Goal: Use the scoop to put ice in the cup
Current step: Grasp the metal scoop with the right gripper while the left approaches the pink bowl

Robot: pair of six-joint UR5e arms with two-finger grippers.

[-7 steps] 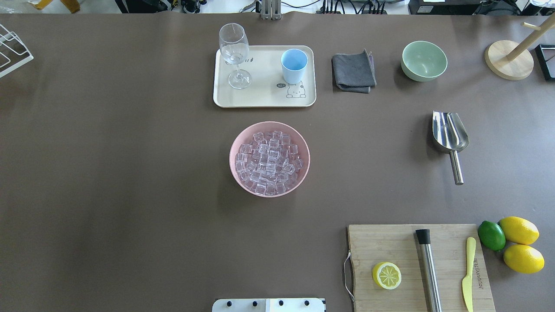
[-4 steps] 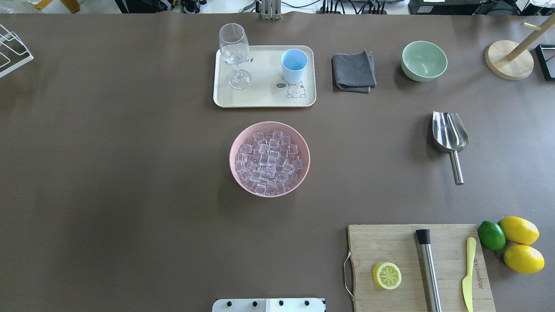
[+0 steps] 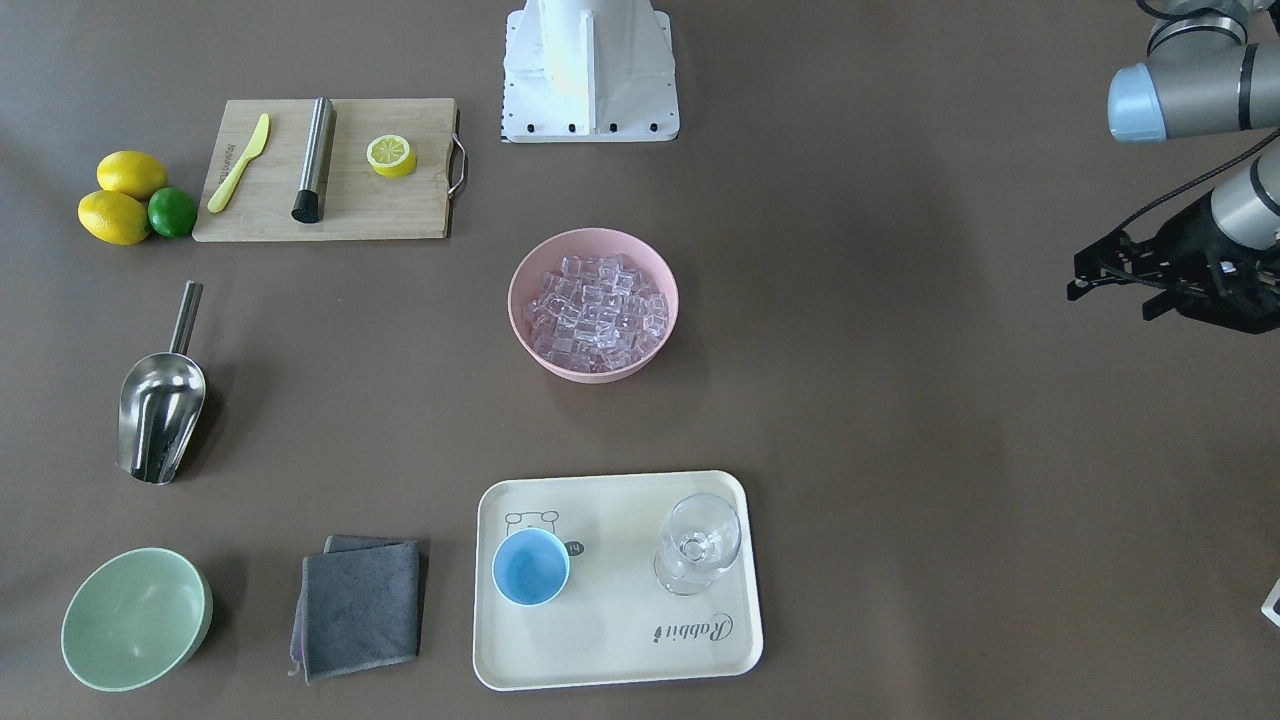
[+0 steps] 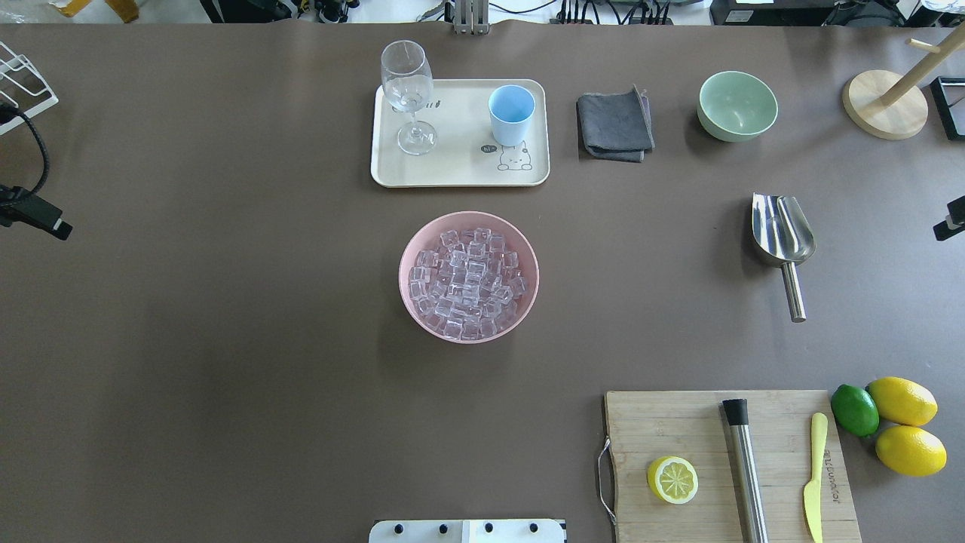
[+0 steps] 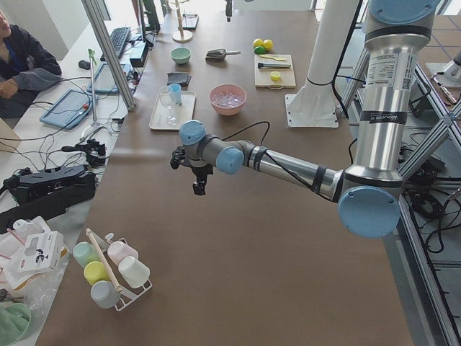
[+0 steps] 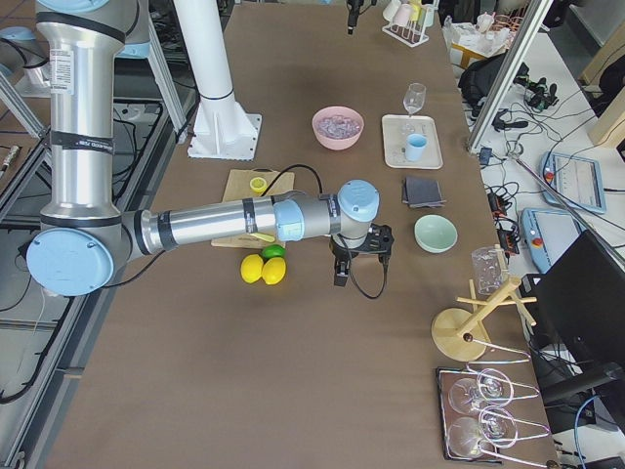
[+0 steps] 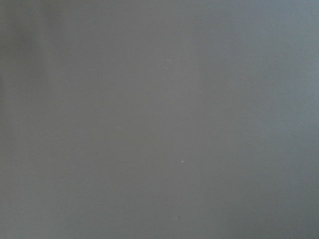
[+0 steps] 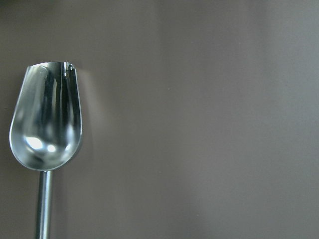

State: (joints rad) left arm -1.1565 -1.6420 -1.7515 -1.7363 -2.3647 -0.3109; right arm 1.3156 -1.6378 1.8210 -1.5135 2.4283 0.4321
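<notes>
The ice [image 4: 467, 283] fills a pink bowl [image 4: 407, 256] at the table's middle. The light-blue cup [image 4: 511, 113] stands upright and empty on a cream tray [image 4: 460, 170], beyond the bowl. The steel scoop [image 4: 782, 234] lies flat on the table to the right, handle toward me; the right wrist view shows it at its left [image 8: 45, 124]. My right gripper [image 4: 948, 226] just shows at the right edge, right of the scoop and apart from it. My left gripper [image 3: 1110, 280] hovers far left of the bowl. Both grippers are open.
A stemmed glass [image 4: 408, 83] shares the tray. A grey cloth [image 4: 614, 124], a green bowl [image 4: 736, 105] and a wooden stand [image 4: 886, 105] sit at the back right. A cutting board [image 4: 693, 422] with a steel cylinder [image 4: 745, 467], and lemons [image 4: 902, 400], lie front right.
Both arms have come into the overhead view: the left gripper at the left edge, the right gripper's tip at the right edge. The objects have not moved.
</notes>
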